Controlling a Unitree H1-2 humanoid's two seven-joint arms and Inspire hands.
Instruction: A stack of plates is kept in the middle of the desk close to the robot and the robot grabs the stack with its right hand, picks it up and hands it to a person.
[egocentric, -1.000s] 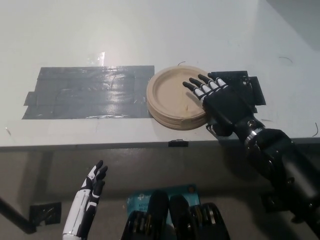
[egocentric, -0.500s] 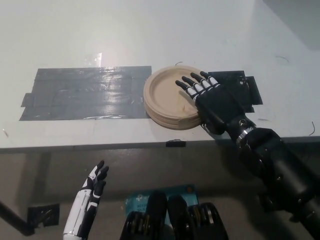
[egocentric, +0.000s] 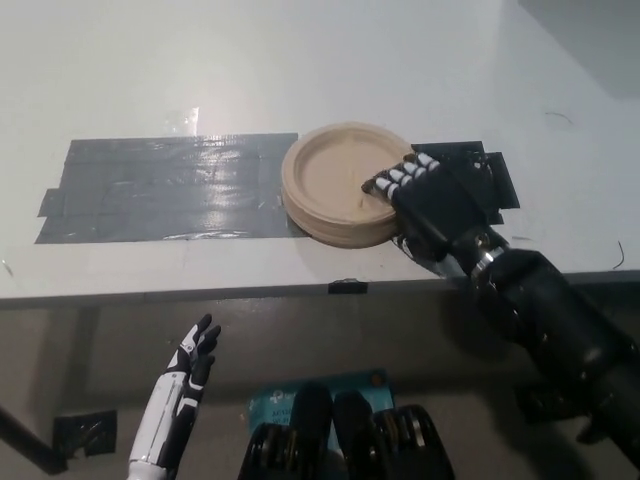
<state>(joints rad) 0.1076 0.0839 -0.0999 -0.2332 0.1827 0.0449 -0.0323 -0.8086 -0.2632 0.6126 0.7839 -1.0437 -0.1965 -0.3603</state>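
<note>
**Black hand curls over the right rim of the plate stack**

At the lower left, below the desk edge, the white left hand (egocentric: 190, 365) hangs idle with its fingers straight and slightly apart, holding nothing.

On the white desk (egocentric: 300, 60), a broad patch of dark grey tape (egocentric: 160, 187) lies flat across the left half of the near area, its surface catching glare. Its right end touches the stack of plates (egocentric: 335, 185), and a corner of it seems to run under the stack's left rim.

The stack of plates is tan, round and shallow, sitting flat on the desk near the middle, close to the near edge. Layered rims show along its front side.

The right hand (egocentric: 435, 195) rests against the stack's right side. Its fingers (egocentric: 395, 180) are bent and bunched together, their light-marked tips hooked over the right rim onto the top plate's inner surface. The palm lies just beside the stack; whether the thumb is under the rim cannot be told. The stack sits on the desk, not lifted.

Under and behind the right hand lies a smaller patch of black tape (egocentric: 490, 175). The black forearm (egocentric: 560, 320) runs off toward the bottom right.
</note>
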